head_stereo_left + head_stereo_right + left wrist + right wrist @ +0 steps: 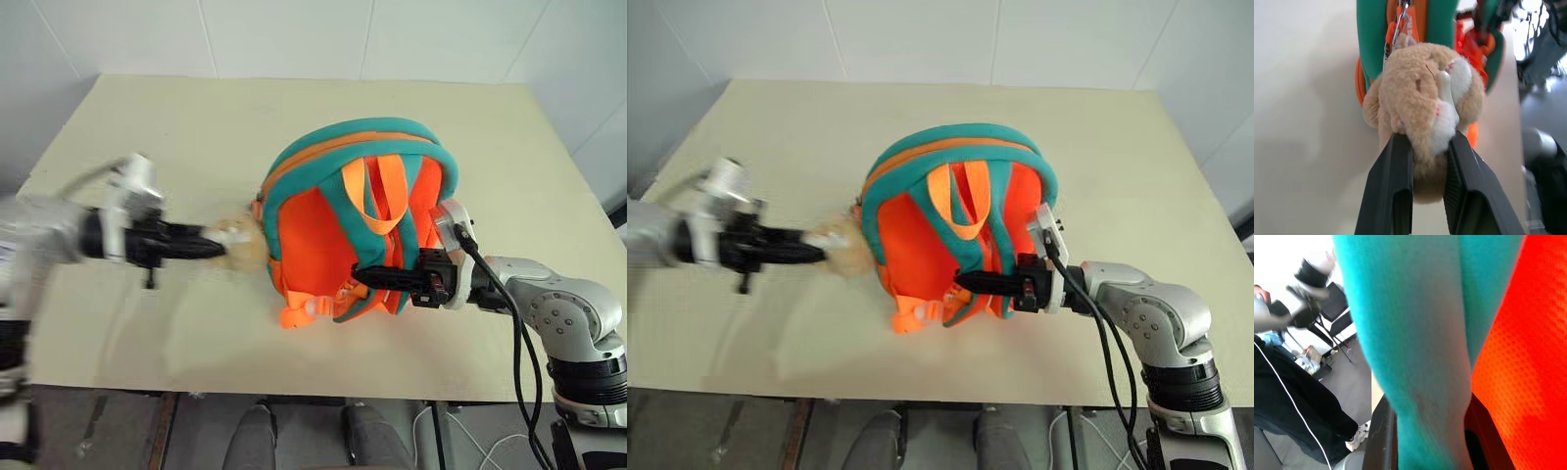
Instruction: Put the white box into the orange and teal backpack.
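The cream table [470, 147] spreads wide, and the orange and teal backpack [323, 235] sits on it near the middle, its strap side up, the teal rim arching over the far end and two orange webbing loops [390, 191] lying across the orange mesh. Everything here is placed from that backpack.

On the backpack's right side, the right gripper [364, 276] reaches in level, its black fingers clamped on a teal strap [1420, 357]; the right wrist view shows that strap pinched tight between the two fingers, bright orange mesh just beside it.

On the backpack's left side, the left gripper [211, 245] comes in blurred, its fingertips at the tan plush animal head [1422, 103] that hangs from the backpack's left edge by a metal clip [1398, 29]. The left wrist view gives it plainly: both black fingers [1393, 186] squeeze the lower part of the plush head between them, so this gripper is closed on the toy.

Past the backpack, the right wrist view catches a person in dark clothing [1288, 401] standing on the floor.
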### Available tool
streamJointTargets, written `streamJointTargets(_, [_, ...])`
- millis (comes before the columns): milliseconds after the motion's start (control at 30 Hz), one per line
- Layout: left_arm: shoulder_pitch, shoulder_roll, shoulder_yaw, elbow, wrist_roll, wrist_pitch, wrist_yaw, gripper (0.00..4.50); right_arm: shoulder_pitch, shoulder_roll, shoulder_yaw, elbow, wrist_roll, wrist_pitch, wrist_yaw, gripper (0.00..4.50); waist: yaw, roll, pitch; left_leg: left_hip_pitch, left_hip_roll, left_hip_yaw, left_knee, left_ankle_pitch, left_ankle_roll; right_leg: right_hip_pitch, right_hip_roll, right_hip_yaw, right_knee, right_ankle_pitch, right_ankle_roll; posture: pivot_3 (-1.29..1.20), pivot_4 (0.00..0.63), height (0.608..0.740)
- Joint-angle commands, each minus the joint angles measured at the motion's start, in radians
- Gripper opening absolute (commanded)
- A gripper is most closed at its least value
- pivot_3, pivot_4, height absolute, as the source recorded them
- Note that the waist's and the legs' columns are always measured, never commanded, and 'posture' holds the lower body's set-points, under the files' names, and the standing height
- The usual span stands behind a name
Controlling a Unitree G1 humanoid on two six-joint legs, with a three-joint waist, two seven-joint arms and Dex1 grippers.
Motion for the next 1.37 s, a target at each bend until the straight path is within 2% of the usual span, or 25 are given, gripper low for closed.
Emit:
streamJointTargets(33, [0.068,-0.023,-0.07,-0.087,0.054,-0.018,0.026,0.68,0.022,0.007,-0.05,-0.05,0.044,-0.006,-0.028,0.16,0.003,-0.003,0.0,0.0,0.0,0.0,0.0,0.0,0.0,0.0,0.0,0.0,0.0,0.0,0.0,0.0,0.15,0.74])
streamJointTargets(200, [0.145,-0.06,-0.086,-0.086,0.104,-0.075,0.046,0.68,0.06,0.008,-0.061,-0.065,0.048,-0.011,-0.048,0.16,0.011,-0.002,0.0,0.0,-0.001,0.0,0.001,0.0,0.0,0.0,-0.001,0.0,0.0,0.0,0.0,0.0,0.15,0.74])
streamJointTargets(367, [0.156,-0.061,-0.062,-0.093,0.115,-0.098,0.041,0.68,0.084,-0.003,-0.066,-0.077,0.023,-0.039,-0.056,0.16,0.01,-0.002,0.0,0.0,-0.001,0.0,0.002,0.0,0.0,0.001,-0.001,0.0,0.0,0.001,0.001,0.0,0.15,0.74])
streamJointTargets(500, [0.151,-0.044,-0.034,-0.109,0.117,-0.093,0.05,0.68,0.115,-0.058,-0.055,-0.11,-0.035,-0.071,-0.039,0.16,0.01,-0.002,0.0,0.0,-0.001,0.0,0.001,0.0,0.0,0.001,-0.001,0.0,0.0,0.001,0.001,0.0,0.15,0.74])
streamJointTargets(567, [0.137,-0.034,-0.002,-0.117,0.094,-0.038,0.077,1.18,0.15,-0.131,-0.06,-0.141,-0.08,-0.091,-0.011,0.91,0.011,-0.002,0.0,0.0,-0.001,0.0,0.001,0.0,0.0,0.001,-0.001,0.0,0.0,0.001,0.001,0.0,0.15,0.74])
streamJointTargets(600, [0.131,-0.033,0.016,-0.124,0.072,-0.01,0.084,1.39,0.167,-0.16,-0.08,-0.148,-0.083,-0.095,0.002,1.14,0.012,-0.002,0.0,0.0,-0.001,0.0,0.001,0.0,0.0,0.001,-0.001,0.0,-0.001,0.001,0.001,0.0,0.15,0.74])
streamJointTargets(667, [0.123,-0.031,0.043,-0.133,0.05,0.011,0.089,2.0,0.187,-0.191,-0.125,-0.151,-0.09,-0.124,0.001,1.83,0.011,-0.002,0.0,0.0,-0.001,0.0,0.001,0.0,0.0,0.001,-0.001,0.0,-0.001,0.001,0.001,0.0,0.15,0.74])
streamJointTargets(867, [0.128,0.0,0.111,-0.15,0.015,0.036,0.065,3.88,0.264,-0.301,-0.336,-0.145,-0.097,-0.161,0.026,3.98,0.011,-0.002,0.0,0.0,-0.001,0.0,0.001,0.0,0.0,0.001,-0.001,0.0,-0.001,0.001,0.001,0.0,0.15,0.74])
streamJointTargets(933, [0.13,0.011,0.115,-0.151,0.013,0.038,0.055,4.41,0.279,-0.334,-0.374,-0.135,-0.111,-0.18,0.043,4.5,0.009,-0.002,0.0,0.0,-0.001,0.0,0.001,0.0,0.0,0.001,-0.001,0.0,-0.001,0.001,0.001,0.0,0.15,0.74])
streamJointTargets(1133, [0.099,0.028,0.111,-0.086,0.044,-0.045,-0.008,4.47,0.373,-0.371,-0.455,-0.094,-0.219,-0.297,0.099,4.5,0.01,-0.002,0.0,0.0,-0.001,0.0,0.001,0.0,0.0,0.001,-0.001,0.0,-0.001,0.001,0.001,0.0,0.15,0.74])
streamJointTargets(1367, [-0.007,0.024,0.089,0.064,0.084,-0.173,-0.095,4.47,0.38,-0.368,-0.459,0.012,-0.33,-0.441,0.132,4.5,0.009,-0.002,0.0,0.001,-0.001,0.001,0.001,0.0,0.0,0.002,-0.001,0.0,-0.001,0.001,0.001,0.0,0.15,0.74])
